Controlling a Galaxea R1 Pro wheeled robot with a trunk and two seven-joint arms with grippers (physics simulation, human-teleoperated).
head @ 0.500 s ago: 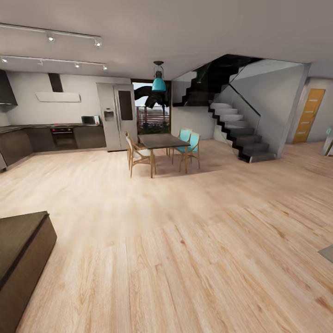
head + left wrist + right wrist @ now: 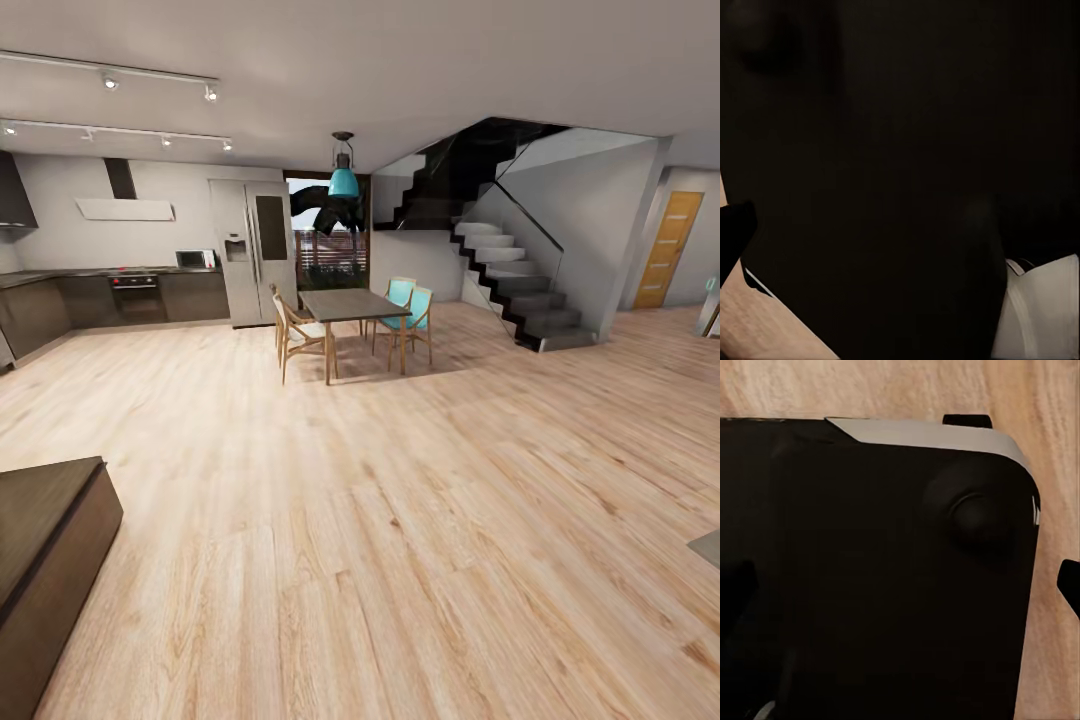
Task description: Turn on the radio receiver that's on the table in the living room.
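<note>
Nothing has visibly shifted since the earlier frame; gripper states cannot be told; facing the dining table [image 2: 345, 303] and staircase [image 2: 505, 280], the robot risks searching the wrong room.

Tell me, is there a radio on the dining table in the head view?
No, the top of the dark dining table is bare, with only wooden and turquoise chairs standing around it.

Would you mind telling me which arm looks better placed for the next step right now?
Neither, as far as can be judged: the head view faces the dining table and staircase across bare wood floor, with nothing within either arm's reach. The next step is probably driving on, not reaching.
</note>
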